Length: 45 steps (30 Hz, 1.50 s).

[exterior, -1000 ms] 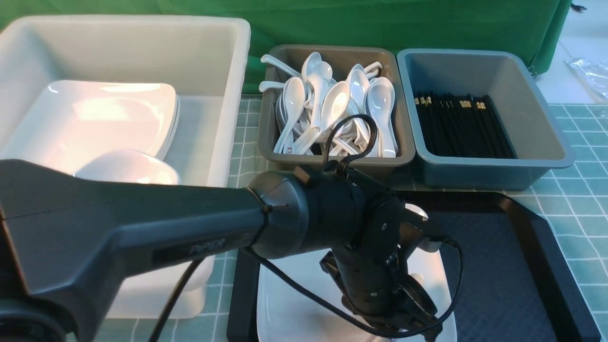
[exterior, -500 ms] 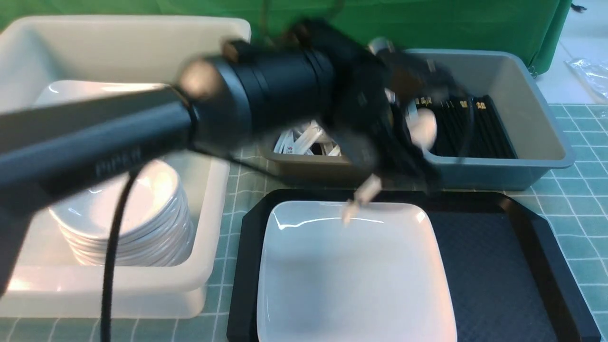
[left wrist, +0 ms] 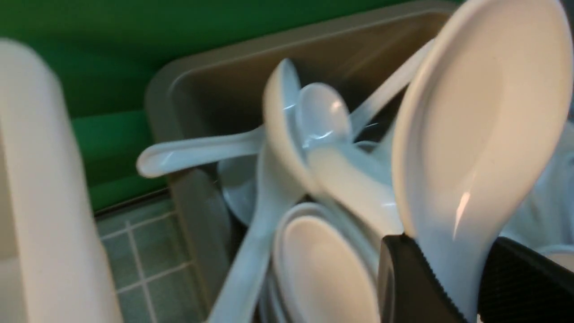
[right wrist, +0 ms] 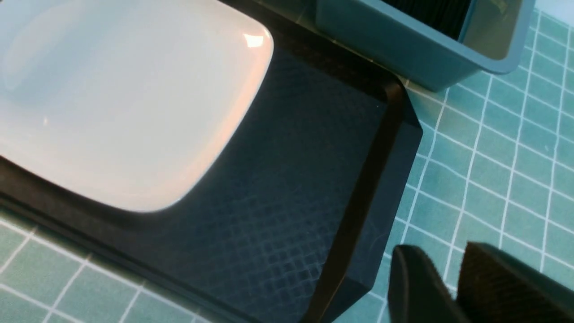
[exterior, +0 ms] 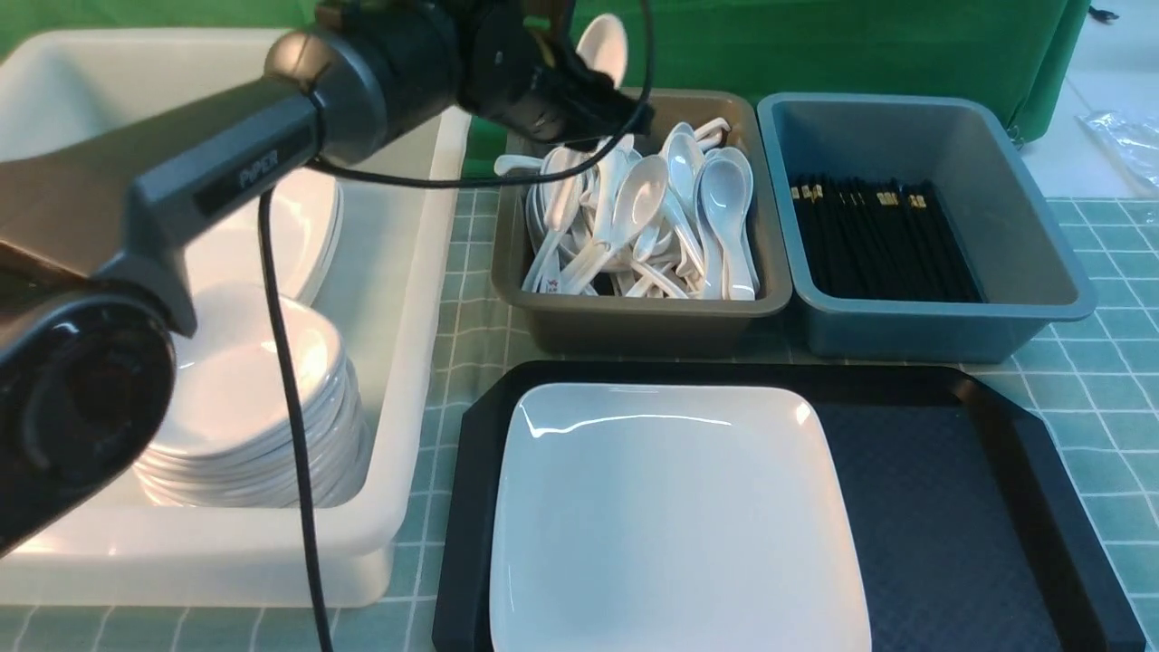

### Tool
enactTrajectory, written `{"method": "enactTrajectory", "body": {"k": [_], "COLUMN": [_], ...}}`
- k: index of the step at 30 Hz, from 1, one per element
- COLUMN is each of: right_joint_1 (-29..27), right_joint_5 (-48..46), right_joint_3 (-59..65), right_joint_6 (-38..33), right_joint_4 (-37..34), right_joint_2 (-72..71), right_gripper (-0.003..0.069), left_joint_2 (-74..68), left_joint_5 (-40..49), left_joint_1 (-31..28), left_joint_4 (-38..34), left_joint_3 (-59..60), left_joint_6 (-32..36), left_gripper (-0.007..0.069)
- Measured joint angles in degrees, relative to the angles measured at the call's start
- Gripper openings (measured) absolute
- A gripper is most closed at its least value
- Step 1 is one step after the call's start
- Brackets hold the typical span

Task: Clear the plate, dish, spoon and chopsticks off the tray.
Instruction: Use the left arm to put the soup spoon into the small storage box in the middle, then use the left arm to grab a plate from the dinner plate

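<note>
My left gripper (exterior: 587,83) is shut on the handle of the white spoon (exterior: 605,43) and holds it in the air over the back left part of the brown spoon bin (exterior: 543,312). In the left wrist view the spoon (left wrist: 480,112) stands bowl-up between the left gripper's (left wrist: 450,253) pads, above the piled spoons. The large white plate (exterior: 670,516) lies alone on the left half of the black tray (exterior: 951,507). My right gripper (right wrist: 448,267) is part open and empty, over the tiled cloth beside the tray's corner (right wrist: 385,148). It does not show in the front view.
A white tub (exterior: 426,299) on the left holds a stack of small dishes (exterior: 244,389) and large plates (exterior: 308,235). The brown bin is full of spoons (exterior: 697,195). A blue-grey bin (exterior: 1041,272) holds many black chopsticks (exterior: 883,240). Green cloth hangs behind.
My left arm has lifted the spoon off the plate on the tray. It has swung up, back and left until the spoon is over the spoon bin.
</note>
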<state>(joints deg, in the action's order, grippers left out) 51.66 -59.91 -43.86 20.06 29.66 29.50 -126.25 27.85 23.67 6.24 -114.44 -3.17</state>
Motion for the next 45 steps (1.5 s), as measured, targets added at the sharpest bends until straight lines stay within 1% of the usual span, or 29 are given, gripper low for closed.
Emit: {"method": "enactTrajectory", "body": {"k": [1, 5, 6, 7, 10, 12, 13, 15, 18, 19, 20, 21, 23, 26, 27, 28, 29, 30, 31, 33, 34, 35, 36, 37, 39, 40, 42, 43, 45], "right_joint_1": [0.0, 0.0, 0.0, 0.0, 0.0, 0.0, 0.0, 0.0, 0.0, 0.0, 0.0, 0.0, 0.0, 0.0, 0.0, 0.0, 0.0, 0.0, 0.0, 0.0, 0.0, 0.0, 0.0, 0.0, 0.0, 0.0, 0.0, 0.0, 0.0], "right_joint_5": [0.0, 0.0, 0.0, 0.0, -0.13, -0.36, -0.47, -0.47, -0.47, -0.47, -0.47, -0.47, -0.47, -0.42, -0.42, -0.42, -0.42, -0.42, -0.42, -0.42, -0.42, -0.42, -0.42, -0.42, -0.42, -0.42, -0.42, -0.42, -0.42], "right_joint_3": [0.0, 0.0, 0.0, 0.0, 0.0, 0.0, 0.0, 0.0, 0.0, 0.0, 0.0, 0.0, 0.0, 0.0, 0.0, 0.0, 0.0, 0.0, 0.0, 0.0, 0.0, 0.0, 0.0, 0.0, 0.0, 0.0, 0.0, 0.0, 0.0], "right_joint_6": [0.0, 0.0, 0.0, 0.0, 0.0, 0.0, 0.0, 0.0, -0.18, -0.18, -0.23, -0.23, -0.29, -0.44, -0.44, -0.44, -0.44, -0.44, -0.44, -0.19, -0.06, -0.01, 0.13, 0.2, 0.25, 0.25, 0.26, 0.26, 0.26], "right_joint_4": [0.0, -0.02, -0.02, -0.02, -0.07, -0.07, -0.07, -0.07, -0.07, -0.07, -0.07, -0.07, -0.07, -0.07, -0.07, -0.07, -0.07, -0.07, -0.07, -0.07, -0.07, -0.07, -0.07, -0.07, -0.07, -0.07, -0.07, -0.07, -0.07], "right_joint_2": [0.0, 0.0, 0.0, 0.0, 0.0, 0.0, 0.0, 0.0, 0.0, 0.0, 0.0, 0.0, 0.0, 0.0, 0.0, 0.0, 0.0, 0.0, 0.0, 0.0, 0.0, 0.0, 0.0, 0.0, 0.0, 0.0, 0.0, 0.0, 0.0], "right_gripper": [0.0195, 0.0195, 0.0195, 0.0195, 0.0195, 0.0195, 0.0195, 0.0195, 0.0195, 0.0195, 0.0195, 0.0195, 0.0195, 0.0195, 0.0195, 0.0195, 0.0195, 0.0195, 0.0195, 0.0195, 0.0195, 0.0195, 0.0195, 0.0195, 0.0195, 0.0195, 0.0195, 0.0195, 0.0195], "left_joint_2": [-0.18, -0.38, -0.09, 0.17, 2.06, 3.39, 5.44, 9.03, 15.29, 15.74, 18.83, 20.61, 25.38, 31.85, 33.94, 34.35, 37.31, 38.54, 39.77, 41.11, 41.19, 41.19, 41.07, 41.01, 40.61, 40.56, 39.83, 39.44, 39.04], "left_joint_5": [0.0, -0.01, 0.55, 1.57, 5.71, 8.28, 11.9, 17.97, 26.13, 26.12, 27.79, 28.46, 28.81, 26.59, 25.09, 24.79, 21.93, 20.43, 18.53, 14.74, 12.32, 11.96, 9.2, 7.87, 5.85, 5.61, 2.62, 1.92, 1.32], "left_joint_1": [-0.06, -0.21, -0.09, -0.03, 0.17, 0.22, 0.36, 0.91, 3.53, 3.83, 6.2, 8.21, 12.63, 19.07, 20.86, 21.19, 23.57, 24.54, 25.47, 26.21, 26.36, 26.36, 26.36, 26.36, 26.36, 26.36, 26.36, 26.36, 26.36], "left_joint_4": [0.0, -0.41, -0.98, -1.37, -1.8, -1.86, -1.86, -1.91, -2.94, -3.04, -3.94, -4.45, -4.87, -4.45, -4.33, -4.24, -4.15, -4.08, -4.08, -4.08, -4.0, -4.0, -3.94, -3.94, -3.94, -3.94, -3.23, -1.92, -0.31], "left_joint_3": [0.0, 0.0, 0.0, 0.0, 0.0, 0.0, 0.0, 0.0, 2.72, 3.09, 6.36, 8.74, 15.98, 29.92, 33.59, 35.4, 42.51, 45.02, 49.69, 56.17, 59.16, 59.16, 62.57, 63.75, 65.78, 66.17, 68.09, 68.63, 68.95], "left_joint_6": [0.0, 0.0, 0.0, 0.0, 0.0, 0.0, 0.53, 3.5, 11.09, 11.78, 16.84, 20.12, 24.75, 28.99, 31.03, 31.5, 35.76, 37.46, 40.72, 45.24, 47.17, 47.45, 49.55, 50.55, 53.28, 53.58, 57.3, 58.17, 58.56], "left_gripper": [0.0218, 0.0352, 0.0405, 0.0439, 0.0492, 0.049, 0.0468, 0.037, 0.0142, 0.0142, 0.0071, 0.0043, 0.0016, 0.0006, 0.0006, 0.0006, 0.0013, 0.0022, 0.0037, 0.0088, 0.0132, 0.0141, 0.0214, 0.0265, 0.0358, 0.0367, 0.0487, 0.052, 0.0538]}}
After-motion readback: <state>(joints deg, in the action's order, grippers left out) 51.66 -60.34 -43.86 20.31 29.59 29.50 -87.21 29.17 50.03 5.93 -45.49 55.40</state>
